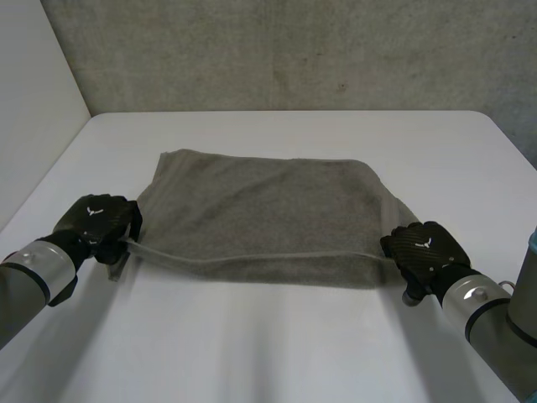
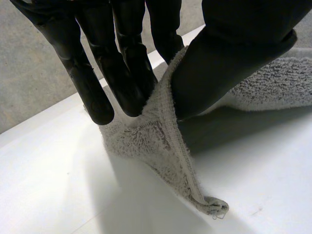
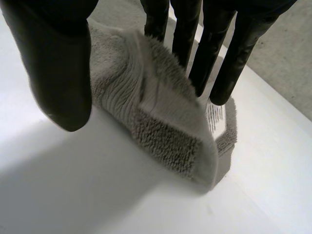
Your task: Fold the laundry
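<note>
On the white desk we find a grey towel spread across the middle. We judge it soft, thick and limp, likely to sag between holds, so its near corners are the best places to grip. Our left hand pinches the near left corner between thumb and fingers, while our right hand lays straight fingers on the near right corner, unclamped.

Grey towel on a white table
The towel is one plain grey, with looped pile and a smoother ribbed band of the same grey near its end. The left hand and the right hand are black, each with a small white mark on its back. The wall is mottled grey.
</note>
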